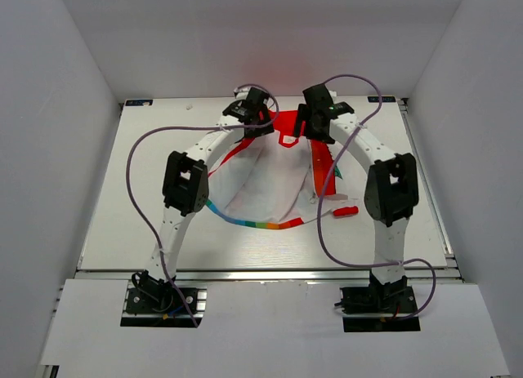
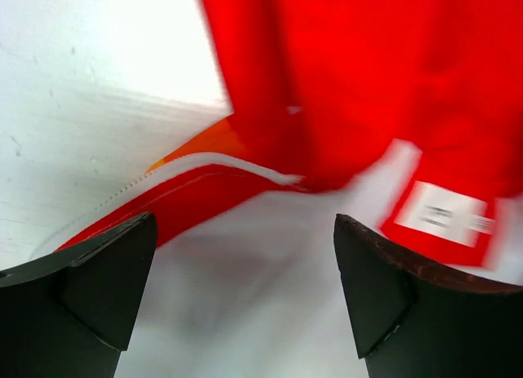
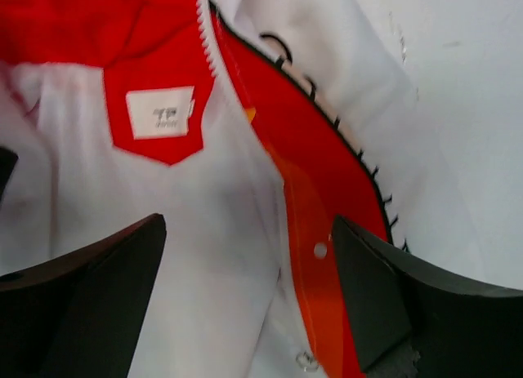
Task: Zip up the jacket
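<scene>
The jacket (image 1: pixel 270 190) is spread open on the tabletop (image 1: pixel 147 231) between the 2 arms, its white lining turned upward. Its red hood (image 1: pixel 288 123) lies at the far end and the rainbow hem (image 1: pixel 253 223) nearest the bases. The left jaws and the right jaws are poised just above the collar area, 1 on each side. Both pairs are released and spread wide, and nothing is held between them in either wrist view.

The fabric is judged to be thin, light and limp. It is likely to bunch, fold and slide on the smooth tabletop if it is pushed rather than pinched. The zipper tape is probably the firmest part. It is best grasped low on the 2 front edges near the hem, where the ends must be mated. The cloth below would then be held taut while the small pull is drawn up.

The slider and pull cannot be made out in any view. White zipper teeth (image 3: pixel 206 43) are seen beside the red facing in the right wrist view, but their lower end is cut off. The left wrist view is blurred. The print on the neck label (image 3: pixel 161 113) cannot be read. A red cuff (image 1: pixel 346 210) shows on the right, while the left sleeve is largely hidden under the left arm.
</scene>
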`<state>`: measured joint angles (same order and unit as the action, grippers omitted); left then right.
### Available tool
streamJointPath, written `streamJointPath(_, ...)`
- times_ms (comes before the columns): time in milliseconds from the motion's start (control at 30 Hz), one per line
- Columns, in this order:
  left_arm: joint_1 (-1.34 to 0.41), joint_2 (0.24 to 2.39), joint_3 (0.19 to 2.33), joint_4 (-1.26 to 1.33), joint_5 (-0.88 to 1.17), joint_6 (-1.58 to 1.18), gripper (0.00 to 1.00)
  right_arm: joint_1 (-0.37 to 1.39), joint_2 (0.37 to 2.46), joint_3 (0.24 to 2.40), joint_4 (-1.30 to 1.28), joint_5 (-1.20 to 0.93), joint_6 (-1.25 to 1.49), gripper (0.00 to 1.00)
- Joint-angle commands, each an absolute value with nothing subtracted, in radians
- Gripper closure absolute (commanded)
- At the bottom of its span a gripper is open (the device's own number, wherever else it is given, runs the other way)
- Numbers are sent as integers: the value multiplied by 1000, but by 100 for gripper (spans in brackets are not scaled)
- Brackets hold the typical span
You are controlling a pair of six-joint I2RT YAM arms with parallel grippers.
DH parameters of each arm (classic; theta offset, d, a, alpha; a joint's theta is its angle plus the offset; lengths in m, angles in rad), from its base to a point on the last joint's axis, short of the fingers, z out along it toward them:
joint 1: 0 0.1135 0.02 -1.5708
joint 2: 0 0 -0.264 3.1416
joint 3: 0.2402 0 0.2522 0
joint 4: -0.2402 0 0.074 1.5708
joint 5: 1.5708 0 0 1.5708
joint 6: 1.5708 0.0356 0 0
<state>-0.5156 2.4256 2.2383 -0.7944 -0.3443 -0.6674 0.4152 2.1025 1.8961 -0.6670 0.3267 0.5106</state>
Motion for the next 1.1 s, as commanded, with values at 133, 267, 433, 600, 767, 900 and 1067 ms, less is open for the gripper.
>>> streamJointPath(133,-534,1988,2028,-655,-259,-615,2,422,1659,1587,-525,195,428,11)
streamJointPath(267,-534,1757,1694,-673,-331,-688,2,431,1504,1280,-529,184,403,11)
streamJointPath(433,-467,1466,1192,-611,-287,-798,2,465,1396,1076,-526,195,396,11)
streamJointPath(600,-356,1427,1054,-653,-279,-818,2,469,1416,1025,-538,242,414,11)
streamJointPath(767,-259,1497,1013,-595,-293,-815,2,469,1399,1008,-525,259,420,11)
streamJointPath(900,-195,1633,1037,-595,-282,-799,2,469,1364,996,-506,271,400,11)
streamJointPath(1067,-193,1761,1071,-539,-262,-788,10,469,1364,1023,-572,301,413,11)
